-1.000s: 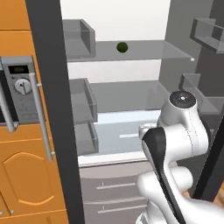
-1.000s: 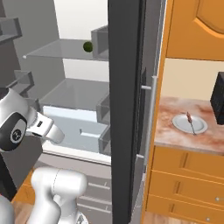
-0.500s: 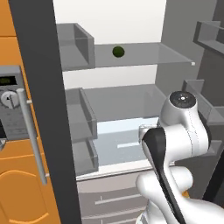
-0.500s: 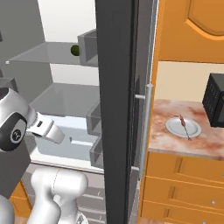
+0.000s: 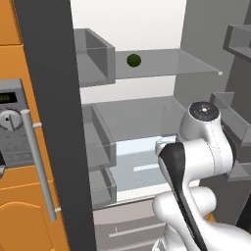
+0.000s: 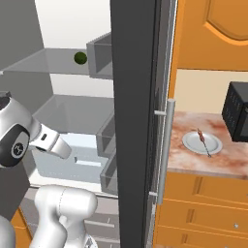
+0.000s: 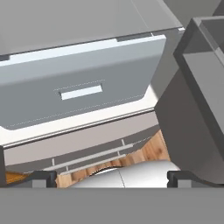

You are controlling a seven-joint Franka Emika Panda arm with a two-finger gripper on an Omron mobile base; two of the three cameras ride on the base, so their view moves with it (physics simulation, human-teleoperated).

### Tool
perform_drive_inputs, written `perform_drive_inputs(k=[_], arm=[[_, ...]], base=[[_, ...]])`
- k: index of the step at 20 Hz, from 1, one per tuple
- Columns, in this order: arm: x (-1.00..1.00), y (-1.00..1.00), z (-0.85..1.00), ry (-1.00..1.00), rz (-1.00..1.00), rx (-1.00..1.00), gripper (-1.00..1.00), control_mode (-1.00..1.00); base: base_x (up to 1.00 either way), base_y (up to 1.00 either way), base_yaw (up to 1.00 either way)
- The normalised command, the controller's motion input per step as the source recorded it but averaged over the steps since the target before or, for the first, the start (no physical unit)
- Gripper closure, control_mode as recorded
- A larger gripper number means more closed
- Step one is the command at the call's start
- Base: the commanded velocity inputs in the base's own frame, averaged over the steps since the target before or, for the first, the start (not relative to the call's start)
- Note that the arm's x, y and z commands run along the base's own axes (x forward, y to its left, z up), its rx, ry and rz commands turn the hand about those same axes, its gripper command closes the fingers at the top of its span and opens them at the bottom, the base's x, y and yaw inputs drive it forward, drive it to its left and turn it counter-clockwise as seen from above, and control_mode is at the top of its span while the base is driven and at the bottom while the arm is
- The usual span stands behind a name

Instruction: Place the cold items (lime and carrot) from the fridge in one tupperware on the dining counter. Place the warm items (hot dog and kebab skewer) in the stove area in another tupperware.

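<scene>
Open fridge [image 5: 147,122]: lime [image 5: 134,60] is sitting on the far upper shelf [image 5: 171,61], above the gripper [image 7: 112,177], which is gaping wide, empty.

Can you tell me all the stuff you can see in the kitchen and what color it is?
lime: one, dark green, on the fridge's upper glass shelf
crisper drawer: one, pale grey-blue, low in the fridge
door bins: several, grey, on the open fridge doors
kebab skewer: one, brownish, on the plate
plate: one, white, on the marble counter
appliance: one, black, right of the plate
cabinets: orange, around the fridge
claw: one, dark tips, open, empty
</scene>
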Motion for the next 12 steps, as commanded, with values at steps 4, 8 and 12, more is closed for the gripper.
perform_drive_inputs(k=[4, 8, 12], arm=[[0.0, 0.0, 0.0, 0.0, 0.0, 0.0, -1.0, 1.0], [0.18, 0.08, 0.04, 0.0, 0.03, 0.01, -1.0, -1.0], [0.68, 0.2, 0.46, -0.08, 0.37, 0.1, -1.0, -1.0]], base=[[0.72, 0.33, 0.0], [0.57, 0.27, 0.0], [0.0, 0.0, 0.0]])
